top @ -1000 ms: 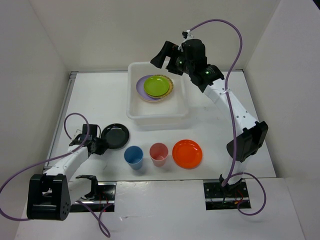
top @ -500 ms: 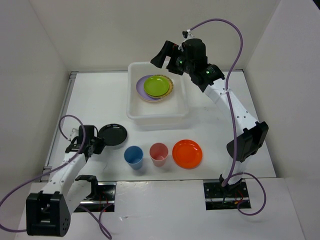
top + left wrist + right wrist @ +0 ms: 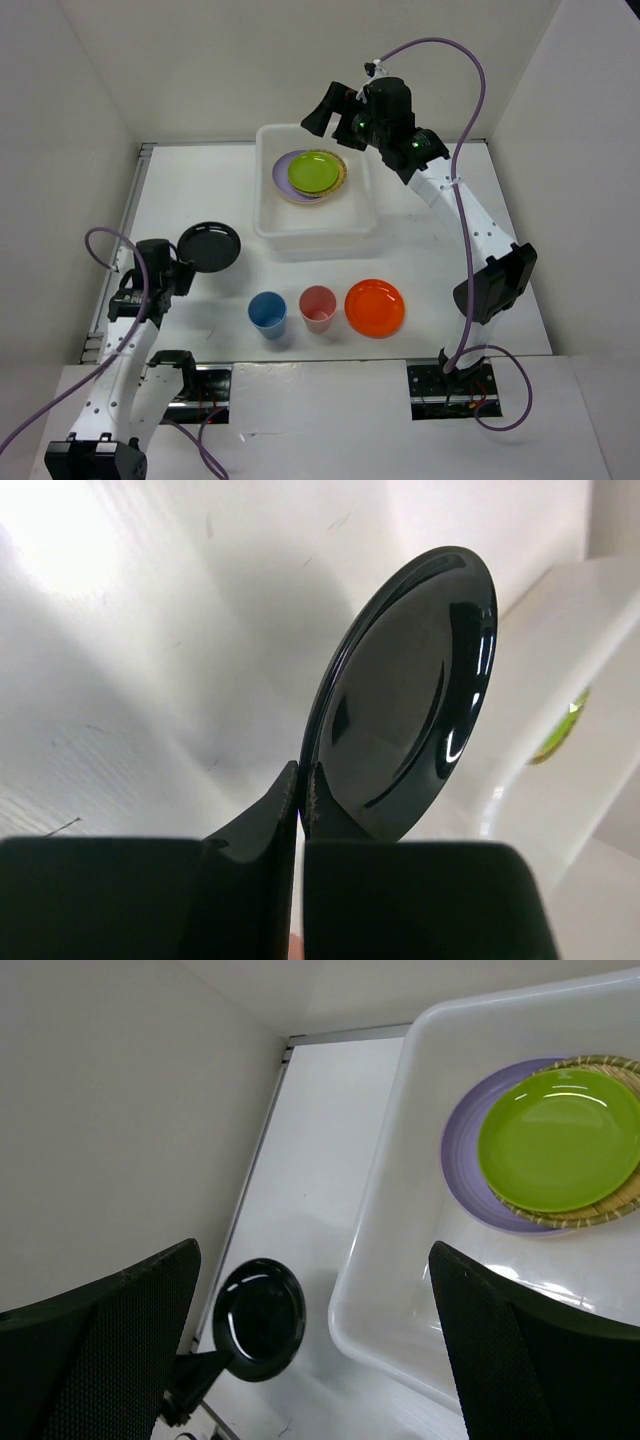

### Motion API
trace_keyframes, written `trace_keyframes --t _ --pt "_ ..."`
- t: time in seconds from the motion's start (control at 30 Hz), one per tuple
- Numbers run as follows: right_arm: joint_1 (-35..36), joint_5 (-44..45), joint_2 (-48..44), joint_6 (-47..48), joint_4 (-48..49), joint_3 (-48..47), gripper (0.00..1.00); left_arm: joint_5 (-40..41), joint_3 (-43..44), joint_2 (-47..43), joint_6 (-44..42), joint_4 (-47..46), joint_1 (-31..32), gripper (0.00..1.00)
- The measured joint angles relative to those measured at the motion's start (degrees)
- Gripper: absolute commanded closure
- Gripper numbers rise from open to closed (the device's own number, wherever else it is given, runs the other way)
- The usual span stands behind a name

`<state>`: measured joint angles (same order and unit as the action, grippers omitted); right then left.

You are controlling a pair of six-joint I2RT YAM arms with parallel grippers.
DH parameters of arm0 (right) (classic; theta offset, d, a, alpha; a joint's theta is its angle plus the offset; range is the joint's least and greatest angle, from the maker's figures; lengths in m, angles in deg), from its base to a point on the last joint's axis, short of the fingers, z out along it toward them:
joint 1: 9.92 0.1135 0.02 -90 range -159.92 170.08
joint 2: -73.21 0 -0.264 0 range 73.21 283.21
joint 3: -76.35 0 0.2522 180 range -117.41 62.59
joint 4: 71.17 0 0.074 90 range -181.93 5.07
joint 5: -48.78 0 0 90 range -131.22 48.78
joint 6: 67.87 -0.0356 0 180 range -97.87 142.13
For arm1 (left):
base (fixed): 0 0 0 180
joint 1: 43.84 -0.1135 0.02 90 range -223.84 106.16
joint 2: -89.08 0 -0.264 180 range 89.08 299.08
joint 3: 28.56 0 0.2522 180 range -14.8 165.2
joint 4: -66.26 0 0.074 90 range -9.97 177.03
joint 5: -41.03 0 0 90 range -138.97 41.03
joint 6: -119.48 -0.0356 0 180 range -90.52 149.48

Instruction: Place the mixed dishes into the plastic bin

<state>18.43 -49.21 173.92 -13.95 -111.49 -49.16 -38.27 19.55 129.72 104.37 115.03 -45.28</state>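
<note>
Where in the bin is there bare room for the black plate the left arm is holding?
The bin has bare floor in its near half, bordered by the lilac plate and the near wall; the black plate should fit there. The far half is crowded by the stack topped with the lime plate.

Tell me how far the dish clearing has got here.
Done: the green plate, woven plate and lilac plate lie stacked in the bin. In hand: the left jaws are shut on the black plate's rim, holding it tilted off the table. Left: the blue cup, pink cup and orange plate sit on the table.
</note>
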Motion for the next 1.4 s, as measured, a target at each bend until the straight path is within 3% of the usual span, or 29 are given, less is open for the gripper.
trace_keyframes --t 0.17,0.33,0.53,0.77,1.1,1.4 --pt "-1.27 -0.13 -0.76 0.02 0.37 2.43 0.0 3.23 8.24 0.07 -2.23 0.92 -1.92 1.0" --pt "-5.27 -0.2 -4.46 0.07 0.79 11.34 0.0 1.57 17.09 5.35 -6.95 -3.28 -3.87 1.0" --pt "-11.26 0.24 -10.78 -0.02 0.98 24.09 0.0 -11.45 30.1 25.99 -11.85 -15.13 -2.4 1.0" --pt "-13.14 3.32 -17.31 -0.02 0.85 32.48 0.0 -21.09 46.03 51.08 -17.35 -18.78 5.73 1.0" --pt "-14.75 5.88 -24.81 -0.02 -0.22 43.91 0.0 -22.49 72.63 74.75 -25.27 -12.81 12.92 1.0" --pt "-14.86 5.62 -27.23 0.61 -0.63 45.79 0.0 -18.23 83.71 87.73 -27.91 -6.58 16.06 1.0"
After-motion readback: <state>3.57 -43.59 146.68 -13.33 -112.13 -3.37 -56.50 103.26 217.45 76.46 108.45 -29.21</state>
